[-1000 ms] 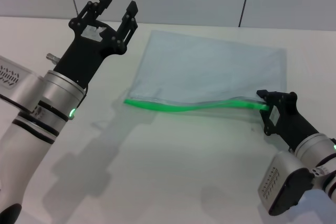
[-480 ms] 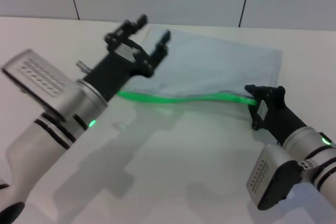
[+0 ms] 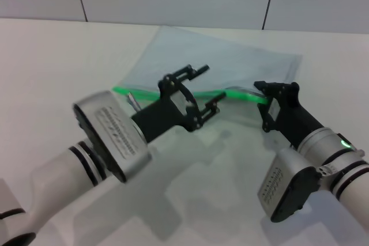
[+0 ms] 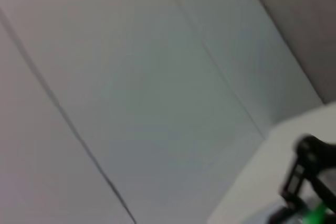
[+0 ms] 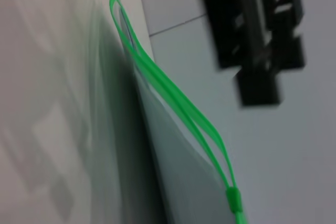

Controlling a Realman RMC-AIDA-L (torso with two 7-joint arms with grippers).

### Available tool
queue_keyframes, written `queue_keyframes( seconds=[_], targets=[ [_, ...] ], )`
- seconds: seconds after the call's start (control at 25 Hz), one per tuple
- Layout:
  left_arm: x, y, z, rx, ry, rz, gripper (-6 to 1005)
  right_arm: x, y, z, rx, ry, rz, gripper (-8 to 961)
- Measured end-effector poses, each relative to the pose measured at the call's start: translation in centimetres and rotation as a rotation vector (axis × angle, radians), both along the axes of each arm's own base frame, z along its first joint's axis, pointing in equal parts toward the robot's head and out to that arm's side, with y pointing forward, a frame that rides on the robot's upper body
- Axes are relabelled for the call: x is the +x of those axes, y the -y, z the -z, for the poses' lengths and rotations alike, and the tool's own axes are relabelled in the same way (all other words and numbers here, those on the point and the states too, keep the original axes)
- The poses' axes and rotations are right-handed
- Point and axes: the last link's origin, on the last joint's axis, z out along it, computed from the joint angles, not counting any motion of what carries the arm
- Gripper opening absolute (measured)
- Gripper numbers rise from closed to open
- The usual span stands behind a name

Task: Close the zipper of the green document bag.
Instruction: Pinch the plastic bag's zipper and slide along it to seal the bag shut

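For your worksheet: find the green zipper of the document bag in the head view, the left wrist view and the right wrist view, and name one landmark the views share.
Head view: the zipper runs along the near edge of the green document bag, partly hidden behind the left gripper.
Left wrist view: only a green scrap at the lower right corner.
Right wrist view: the zipper crosses diagonally, its two strips apart, the slider at the lower end.
Shared landmark: the wall with its dark seams.

Silver-grey arm housings with dotted vents, black bands, small green lights, black skeletal wrists and fingers.
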Motion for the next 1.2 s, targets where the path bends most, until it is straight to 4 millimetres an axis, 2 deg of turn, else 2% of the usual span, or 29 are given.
queue_keyframes(
  seconds=[0.52,1.2],
  targets=[
    [0.0,0.3,1.3,0.066,-0.192,0.087,483,-1.4,0.5,0.7,-0.026,-0.014,-0.053,50],
    [0.3,0.2,1.4,0.077,-0.219,0.115,472,-2.0,1.4,1.5,-0.064,-0.008,-0.098,52]
  ],
)
